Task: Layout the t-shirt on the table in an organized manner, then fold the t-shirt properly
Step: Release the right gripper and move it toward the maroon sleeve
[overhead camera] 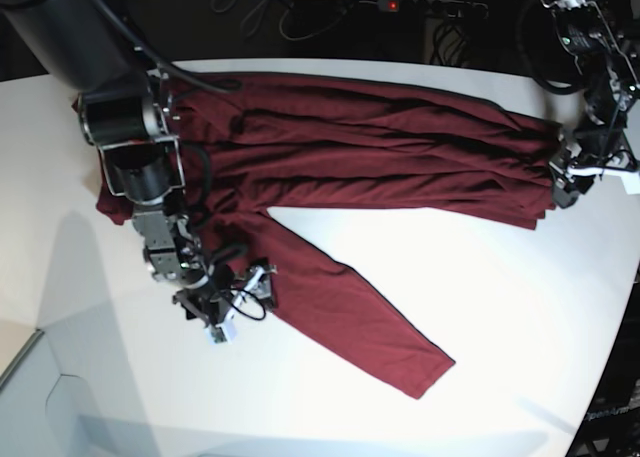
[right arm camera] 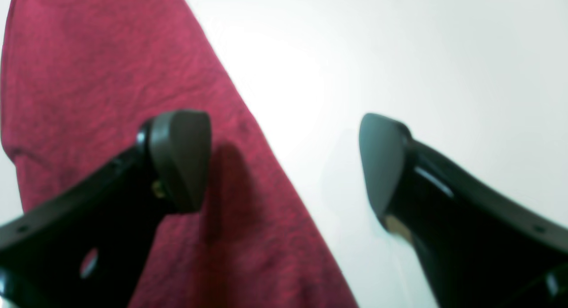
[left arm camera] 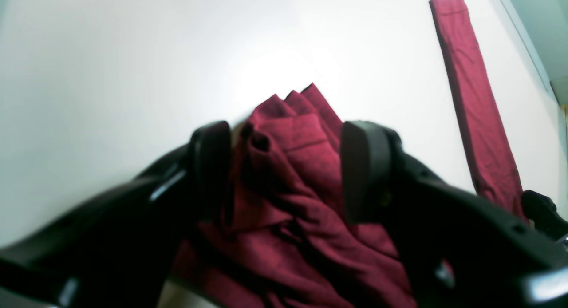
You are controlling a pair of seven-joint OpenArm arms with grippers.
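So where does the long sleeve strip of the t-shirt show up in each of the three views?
Left wrist: the sleeve runs down the right side, apart from the bunched cloth between the left gripper's fingers.
Right wrist: it fills the left half, under the open right gripper's left finger.
Base: it slants from centre to lower right.
Shared landmark: the white table.

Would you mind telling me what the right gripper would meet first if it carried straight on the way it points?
Probably the edge of the dark maroon fabric t-shirt on the smooth white table: the open right gripper straddles that edge, one finger over cloth, the other over bare tabletop. Depth is unclear.
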